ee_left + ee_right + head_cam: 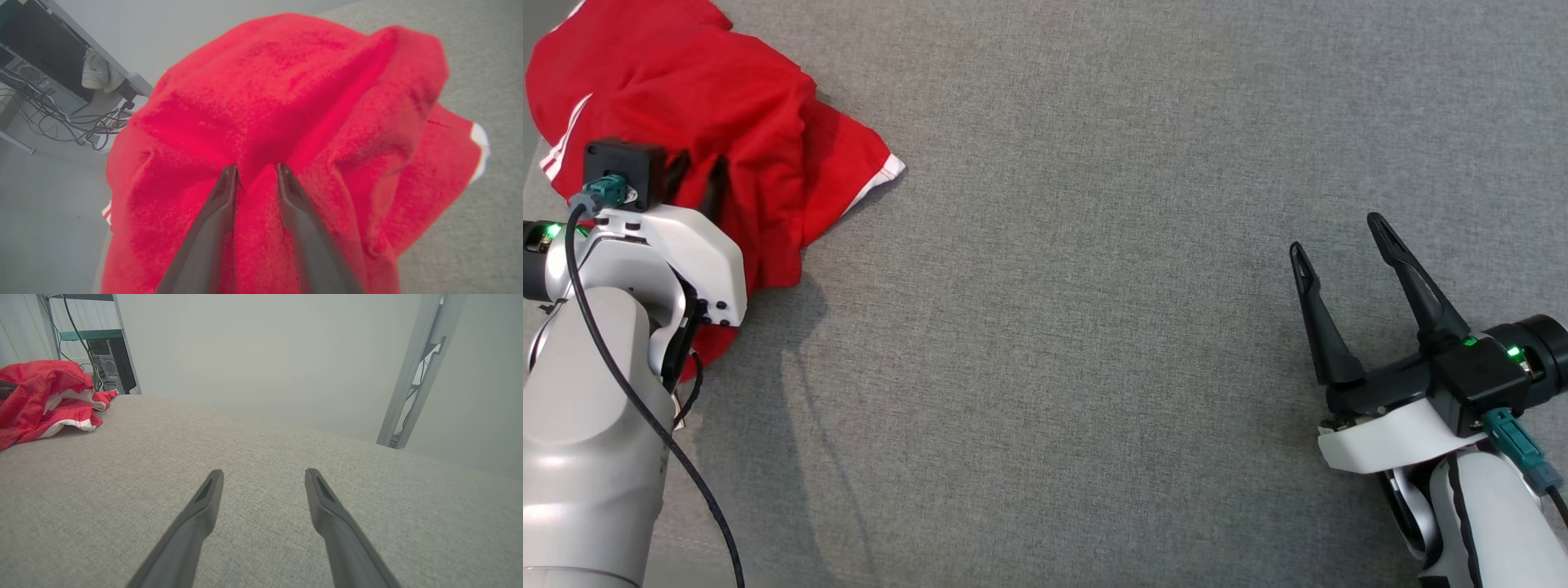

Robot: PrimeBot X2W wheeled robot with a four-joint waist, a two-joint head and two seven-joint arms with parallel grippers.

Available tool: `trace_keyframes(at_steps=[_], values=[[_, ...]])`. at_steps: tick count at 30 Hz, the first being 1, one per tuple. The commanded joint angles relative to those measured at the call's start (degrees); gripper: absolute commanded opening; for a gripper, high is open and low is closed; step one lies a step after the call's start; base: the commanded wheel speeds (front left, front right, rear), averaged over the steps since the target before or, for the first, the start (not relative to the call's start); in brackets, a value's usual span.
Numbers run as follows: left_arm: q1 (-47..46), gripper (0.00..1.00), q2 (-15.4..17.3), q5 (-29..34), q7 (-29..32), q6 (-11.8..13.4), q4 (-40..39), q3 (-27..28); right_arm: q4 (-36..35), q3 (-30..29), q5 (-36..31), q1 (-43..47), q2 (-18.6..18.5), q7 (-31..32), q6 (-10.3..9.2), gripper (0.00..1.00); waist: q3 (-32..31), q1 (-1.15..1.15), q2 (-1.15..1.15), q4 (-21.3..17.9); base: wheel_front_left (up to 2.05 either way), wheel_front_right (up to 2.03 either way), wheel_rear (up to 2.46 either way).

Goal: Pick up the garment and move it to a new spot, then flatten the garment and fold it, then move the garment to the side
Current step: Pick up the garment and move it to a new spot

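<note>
Pick-up barely begun: red shirt [686,106] lies crumpled at 10 o'clock on the grey desk [1094,327], left hand [257,171] astride a ridge of it, firm pinch or not I cannot tell; right hand [1335,234] spread apart, empty, at 4 o'clock; moving, flattening, folding remain.

Head camera overhead, left wrist close, right wrist low; garment [727,106] in all 3.

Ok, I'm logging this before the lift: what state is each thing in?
Crumpled red garment with white trim: bunched up, not folded.
Left claw: fingers apart, astride a ridge of the cloth.
Right claw: open, empty, over bare grey fabric surface.
</note>
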Motion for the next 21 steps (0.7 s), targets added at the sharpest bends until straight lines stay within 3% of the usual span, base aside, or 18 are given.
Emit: trace_keyframes(at_steps=[1, 7, 12, 21], values=[[-0.83, 0.0, 0.31, -0.59, -0.23, 0.06, 0.58, 0.06, 0.02, -0.01, -0.31, 0.36, 0.03, -0.08, -0.02, 1.0, -0.21, 0.0, 0.0, -0.1, 0.0, 0.0, 0.0], [-0.64, 0.0, 0.56, -0.74, -2.94, 0.0, 0.21, -0.33, 0.66, -0.06, 0.04, 0.68, 0.32, -0.07, -0.02, 1.0, -1.84, 0.0, 0.0, 0.31, 0.0, 0.0, 0.0], [0.27, 0.0, 0.79, -1.69, -6.58, 2.13, -2.19, 1.02, 1.41, 0.74, 0.5, 1.05, 1.11, -0.08, -0.02, 1.0, -4.83, 0.0, 0.0, 0.66, 0.0, 0.0, 0.0], [2.38, 0.0, 1.69, -4.01, -10.39, 4.49, -13.57, 3.91, 2.47, 0.71, 1.64, 2.36, 2.53, -0.07, -0.02, 1.0, -11.27, 0.0, 0.0, 0.04, 0.0, 0.0, 0.0]])
